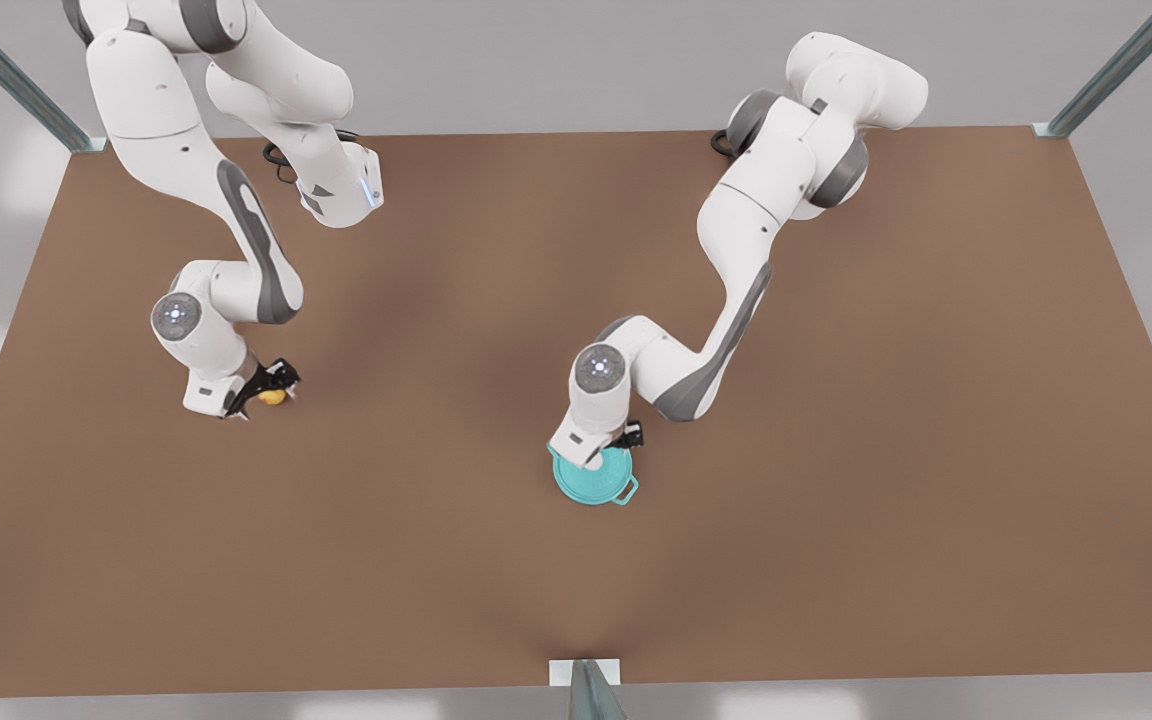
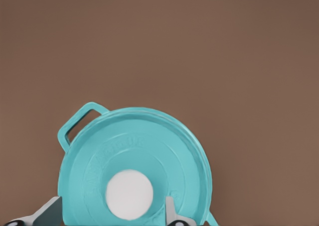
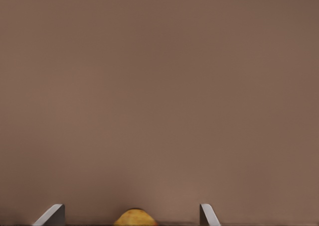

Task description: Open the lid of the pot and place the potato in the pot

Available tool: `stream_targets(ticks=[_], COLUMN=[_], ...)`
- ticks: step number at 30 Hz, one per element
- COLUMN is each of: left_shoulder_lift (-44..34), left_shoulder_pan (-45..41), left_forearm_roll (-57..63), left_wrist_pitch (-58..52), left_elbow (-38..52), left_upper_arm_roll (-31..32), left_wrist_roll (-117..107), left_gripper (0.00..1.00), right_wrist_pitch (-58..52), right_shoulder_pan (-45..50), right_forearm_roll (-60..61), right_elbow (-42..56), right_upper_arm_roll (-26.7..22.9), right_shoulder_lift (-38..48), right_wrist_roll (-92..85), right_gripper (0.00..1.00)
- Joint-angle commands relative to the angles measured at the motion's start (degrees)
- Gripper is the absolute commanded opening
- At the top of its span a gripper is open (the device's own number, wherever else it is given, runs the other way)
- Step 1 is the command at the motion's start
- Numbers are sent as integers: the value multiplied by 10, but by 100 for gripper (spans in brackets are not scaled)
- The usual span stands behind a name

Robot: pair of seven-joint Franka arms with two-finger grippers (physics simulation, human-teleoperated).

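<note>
The counter [image 1: 836, 420] is a flat, matte brown surface with no visible texture.

The pot [image 1: 596, 480] stands on the counter, right of centre in the front view. It is a small round teal vessel with a smooth finish; one loop handle [image 2: 79, 120] projects from its rim in the left wrist view. The pot lid [image 2: 134, 166], a flat round teal disc with faint concentric rings, sits on the pot and covers the opening. A smooth white knob [image 2: 129, 194] sits at the lid's centre.

The left end effector [image 2: 113, 213] is positioned directly above the lid. Its two grey fingers [image 2: 172, 211] stand apart, one on each side of the knob, with a gap to the knob on both sides: released state.

The potato [image 1: 273, 397], a small lumpy yellow-orange body, lies on the counter toward the front view's left, well apart from the pot. The right end effector [image 1: 271, 388] is lowered over it. In the right wrist view the fingers [image 3: 207, 215] are spread wide with the potato [image 3: 133, 217] between them, not touching: released state.
</note>
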State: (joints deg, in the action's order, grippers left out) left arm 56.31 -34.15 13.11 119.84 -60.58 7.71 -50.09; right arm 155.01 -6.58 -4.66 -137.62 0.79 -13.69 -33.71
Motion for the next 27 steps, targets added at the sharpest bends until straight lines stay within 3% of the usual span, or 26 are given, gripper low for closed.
stream_targets(ticks=[1,9,10,11,12,16,20,24,27], left_shoulder_lift=[1,13,13,9,7,0,-15,-2,50], left_shoulder_pan=[0,0,0,0,-1,-1,18,203,226], left_forearm_roll=[2,2,3,3,4,4,3,-4,-3], left_wrist_pitch=[29,63,61,55,51,9,-15,6,78], left_elbow=[1,0,0,0,0,3,16,20,20], left_upper_arm_roll=[-1,-1,-1,-1,-1,-1,-17,-10,-11], left_wrist_roll=[-82,-102,-102,-103,-102,-92,-69,216,266], left_gripper=[100,100,83,56,44,28,28,28,28], right_wrist_pitch=[19,23,23,23,23,24,28,38,41], right_shoulder_pan=[-3,-13,-13,-13,-13,-15,-25,-31,-31], right_forearm_roll=[1,1,1,1,1,2,2,2,2], right_elbow=[-2,-34,-35,-38,-39,-38,-34,-33,-33], right_upper_arm_roll=[0,0,0,0,0,0,-1,-1,-1], right_shoulder_lift=[-5,-9,-10,-10,-13,-24,-43,-56,-62], right_wrist_roll=[-215,-238,-239,-239,-238,-237,-238,-238,-238], right_gripper=[100,100,100,100,100,100,100,100,100])
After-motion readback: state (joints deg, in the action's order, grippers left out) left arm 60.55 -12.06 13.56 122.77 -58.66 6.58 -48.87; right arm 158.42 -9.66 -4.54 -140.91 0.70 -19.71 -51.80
